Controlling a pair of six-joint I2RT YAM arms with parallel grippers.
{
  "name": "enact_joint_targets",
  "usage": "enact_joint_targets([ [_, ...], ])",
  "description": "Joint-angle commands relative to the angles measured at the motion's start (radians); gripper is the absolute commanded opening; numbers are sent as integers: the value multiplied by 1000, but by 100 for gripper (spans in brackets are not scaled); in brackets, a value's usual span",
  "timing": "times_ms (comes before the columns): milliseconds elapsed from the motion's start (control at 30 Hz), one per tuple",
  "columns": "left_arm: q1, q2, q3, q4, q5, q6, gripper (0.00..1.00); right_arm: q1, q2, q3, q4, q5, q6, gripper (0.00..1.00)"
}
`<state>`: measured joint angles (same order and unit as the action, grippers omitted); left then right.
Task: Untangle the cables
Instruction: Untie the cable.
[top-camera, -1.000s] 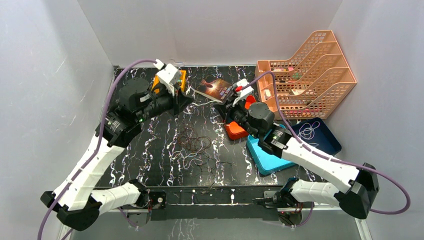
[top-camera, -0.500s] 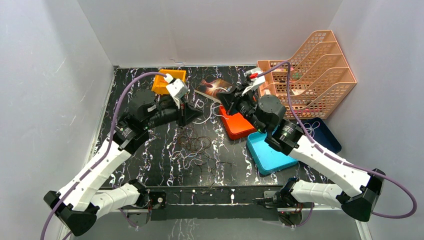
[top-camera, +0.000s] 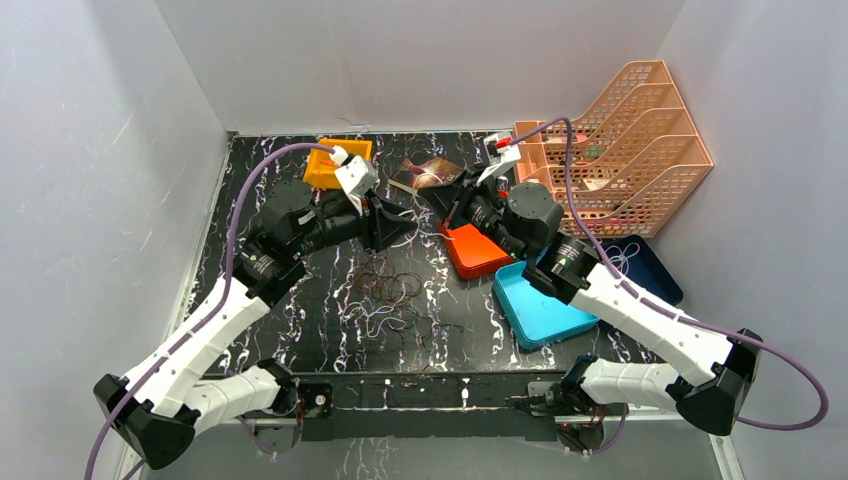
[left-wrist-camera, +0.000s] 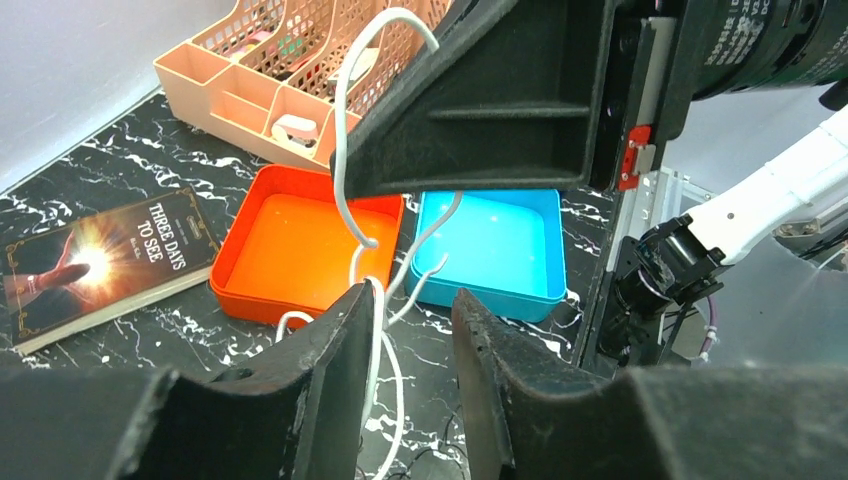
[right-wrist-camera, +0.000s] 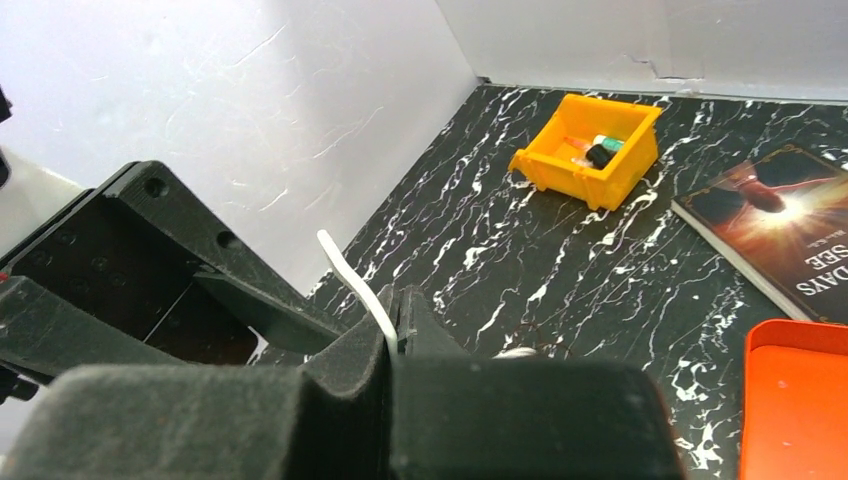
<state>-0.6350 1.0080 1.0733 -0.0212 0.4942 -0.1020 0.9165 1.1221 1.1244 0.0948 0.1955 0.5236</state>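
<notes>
**White cord strung between both claws: which way do I pull?**

The right claw (right-wrist-camera: 395, 312) is pressed together on the whitish cord (left-wrist-camera: 337, 150). In its wrist view the cord pokes out right at the fingertips, so I'd call that a solid pinch. The left claw (left-wrist-camera: 412, 300) is spread, with a clear gap between its fingers.

What matters is how the cord runs. From the left claw's side, the right claw sits just above and ahead of its fingertips. The cord arcs out of that pinch, then drops more or less straight down through the left claw's gap, hugging one finger rather than sitting in the middle. So its long axis crosses the gap instead of lying along the fingers, which is good for closing on it.

The dark tangle (top-camera: 392, 292) lies on the table below both claws, back toward the arm bases. It's closer to the left claw than the right.

My read is to close the left claw low on the cord and then draw the two claws apart, away from the tangle. The risk is the cord slipping past the finger it's hugging.
</notes>
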Motion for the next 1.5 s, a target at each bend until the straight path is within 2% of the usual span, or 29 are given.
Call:
enact_joint_targets([
  [0,3,11,-6,71,43,-2,35,-3,0,55,41,-49,46,0],
  [300,3,42,-13,103,59,-9,36,-3,9,53,66,-116,94,0],
  [433,1,49,-17,107,63,-15,29,-2,9,52,73,-120,99,0],
  [633,1,42,-26,107,35,-11,7,-2,-5,45,66,-97,95,0],
  [867,1,42,-27,105,25,-11,0,-2,-21,53,35,-72,62,0],
  [967,1,39,-32,106,9,-16,1,-2,-36,55,18,-48,41,0],
  [1067,1,37,-32,102,5,-19,31,-2,-49,66,-13,-21,11,0],
  [1167,1,26,-36,101,2,-21,47,-2,-57,99,-69,13,-38,0],
  [1233,1,13,-44,101,-3,-21,55,-2,-67,126,-108,45,-73,0],
  [1467,1,-30,-72,88,-29,-21,71,-2,-91,274,-235,138,-224,0],
])
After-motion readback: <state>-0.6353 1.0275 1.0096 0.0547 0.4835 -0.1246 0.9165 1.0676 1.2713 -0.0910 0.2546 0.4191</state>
